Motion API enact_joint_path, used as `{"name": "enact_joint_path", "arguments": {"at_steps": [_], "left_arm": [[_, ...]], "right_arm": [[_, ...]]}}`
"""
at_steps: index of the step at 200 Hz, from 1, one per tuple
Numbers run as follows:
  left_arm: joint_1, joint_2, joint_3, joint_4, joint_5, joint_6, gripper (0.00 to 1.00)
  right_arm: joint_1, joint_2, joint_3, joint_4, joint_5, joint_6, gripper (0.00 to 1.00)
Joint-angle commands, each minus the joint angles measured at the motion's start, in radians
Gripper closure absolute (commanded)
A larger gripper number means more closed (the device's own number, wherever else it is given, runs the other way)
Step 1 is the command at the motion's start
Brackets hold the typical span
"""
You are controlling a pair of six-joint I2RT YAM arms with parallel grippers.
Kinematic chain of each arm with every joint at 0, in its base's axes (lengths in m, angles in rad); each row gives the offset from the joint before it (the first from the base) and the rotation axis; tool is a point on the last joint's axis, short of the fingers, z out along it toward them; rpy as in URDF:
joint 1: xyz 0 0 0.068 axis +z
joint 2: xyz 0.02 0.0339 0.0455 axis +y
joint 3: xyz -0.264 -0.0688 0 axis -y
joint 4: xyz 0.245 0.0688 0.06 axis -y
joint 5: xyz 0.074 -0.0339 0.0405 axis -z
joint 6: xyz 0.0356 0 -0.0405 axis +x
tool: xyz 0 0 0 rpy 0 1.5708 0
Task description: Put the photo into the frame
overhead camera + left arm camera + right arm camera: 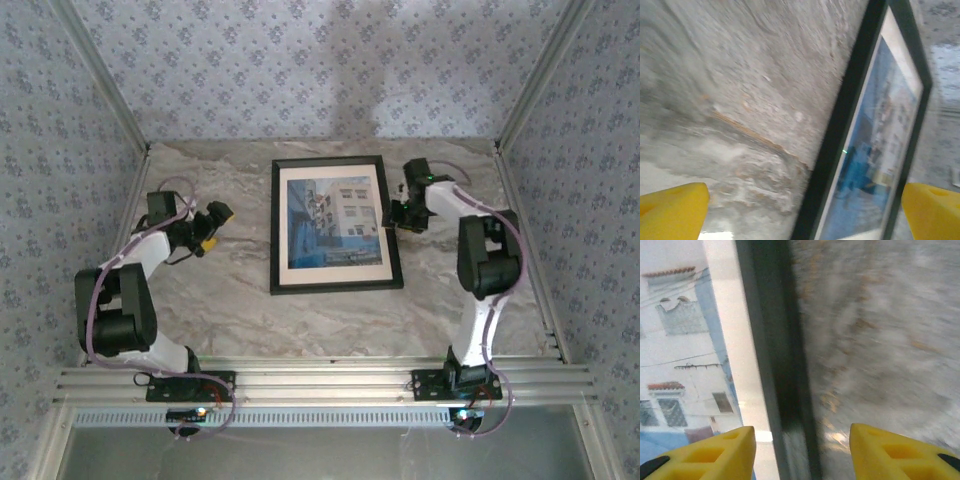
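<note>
You see photo (334, 222) inside black frame (336, 287), flat on counter (200, 310). Right pincer (802, 440) released, astride frame's right edge; left pincer (212, 230) released.

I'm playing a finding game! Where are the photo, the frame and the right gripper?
photo (332, 222): top view, middle of the printed buildings.
frame (336, 288): top view, its black bottom edge.
right gripper (801, 435): right wrist view, midway between its yellow fingertips.
</note>
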Motion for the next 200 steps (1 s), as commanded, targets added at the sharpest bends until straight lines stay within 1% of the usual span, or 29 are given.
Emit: {"name": "enact_joint_path", "arguments": {"at_steps": [1, 10, 22, 30, 32, 54, 57, 59, 79, 89, 101, 110, 125, 136, 141, 144, 149, 159, 166, 174, 180, 186, 190, 196, 200], "left_arm": [[0.010, -0.088, 0.053, -0.092, -0.228, 0.146, 0.01], [0.009, -0.108, 0.044, -0.077, -0.308, 0.174, 0.01], [0.007, -0.126, 0.020, -0.042, -0.411, 0.215, 0.01], [0.006, -0.135, -0.004, -0.003, -0.470, 0.243, 0.02], [0.005, -0.137, -0.011, 0.007, -0.481, 0.250, 0.02], [-0.004, -0.137, -0.087, 0.125, -0.594, 0.321, 0.01], [-0.006, -0.136, -0.096, 0.140, -0.604, 0.330, 0.01], [-0.008, -0.134, -0.101, 0.152, -0.610, 0.336, 0.01], [-0.034, -0.105, -0.142, 0.238, -0.668, 0.411, 0.02], [-0.049, -0.088, -0.150, 0.271, -0.684, 0.453, 0.02], [-0.065, -0.069, -0.171, 0.329, -0.707, 0.494, 0.02], [-0.078, -0.060, -0.200, 0.402, -0.726, 0.525, 0.02], [-0.101, -0.052, -0.258, 0.547, -0.756, 0.574, 0.02], [-0.117, -0.041, -0.299, 0.649, -0.766, 0.606, 0.02], [-0.124, -0.034, -0.314, 0.683, -0.770, 0.617, 0.01], [-0.128, -0.030, -0.322, 0.705, -0.772, 0.625, 0.02], [-0.137, -0.026, -0.335, 0.734, -0.777, 0.635, 0.02], [-0.154, -0.013, -0.367, 0.806, -0.795, 0.653, 0.02], [-0.160, -0.004, -0.389, 0.865, -0.807, 0.658, 0.02], [-0.157, -0.017, -0.396, 0.852, -0.808, 0.648, 0.01], [-0.151, -0.015, -0.418, 0.901, -0.803, 0.644, 0.01], [-0.140, -0.017, -0.454, 0.948, -0.792, 0.625, 0.01], [-0.130, -0.002, -0.494, 1.021, -0.787, 0.612, 0.02], [-0.118, 0.043, -0.557, 1.221, -0.789, 0.613, 0.02], [-0.116, 0.047, -0.577, 1.265, -0.788, 0.613, 0.01]], "right_arm": [[-0.084, -0.128, -0.098, 0.112, -0.028, -0.044, 0.30], [-0.108, -0.161, -0.149, 0.149, 0.008, -0.080, 0.24], [-0.138, -0.209, -0.248, 0.232, 0.068, -0.127, 0.12], [-0.157, -0.242, -0.310, 0.306, 0.096, -0.154, 0.01], [-0.162, -0.249, -0.325, 0.320, 0.105, -0.161, 0.00], [-0.190, -0.329, -0.502, 0.618, 0.183, -0.234, 0.00], [-0.191, -0.341, -0.537, 0.679, 0.193, -0.243, 0.00], [-0.192, -0.344, -0.547, 0.687, 0.197, -0.245, 0.00], [-0.190, -0.387, -0.693, 0.968, 0.255, -0.293, 0.00], [-0.199, -0.391, -0.719, 1.000, 0.266, -0.276, 0.00], [-0.201, -0.387, -0.788, 1.123, 0.273, -0.272, 0.00], [-0.186, -0.406, -0.831, 1.168, 0.280, -0.289, 0.00], [-0.169, -0.432, -0.932, 1.331, 0.324, -0.295, 0.00], [-0.181, -0.414, -1.019, 1.481, 0.342, -0.269, 0.00], [-0.184, -0.386, -1.053, 1.596, 0.343, -0.270, 0.00], [-0.182, -0.372, -1.064, 1.634, 0.344, -0.275, 0.00], [-0.177, -0.374, -1.061, 1.623, 0.356, -0.276, 0.00], [-0.179, -0.403, -1.028, 1.504, 0.360, -0.266, 0.00], [-0.175, -0.390, -1.026, 1.533, 0.345, -0.280, 0.00], [-0.173, -0.388, -1.025, 1.528, 0.341, -0.284, 0.00], [-0.174, -0.396, -1.019, 1.502, 0.340, -0.281, 0.00], [-0.175, -0.395, -1.020, 1.512, 0.339, -0.281, 0.00], [-0.175, -0.391, -1.023, 1.522, 0.340, -0.282, 0.00], [-0.174, -0.391, -1.021, 1.516, 0.341, -0.282, 0.00], [-0.173, -0.394, -1.019, 1.508, 0.345, -0.284, 0.00]]}}
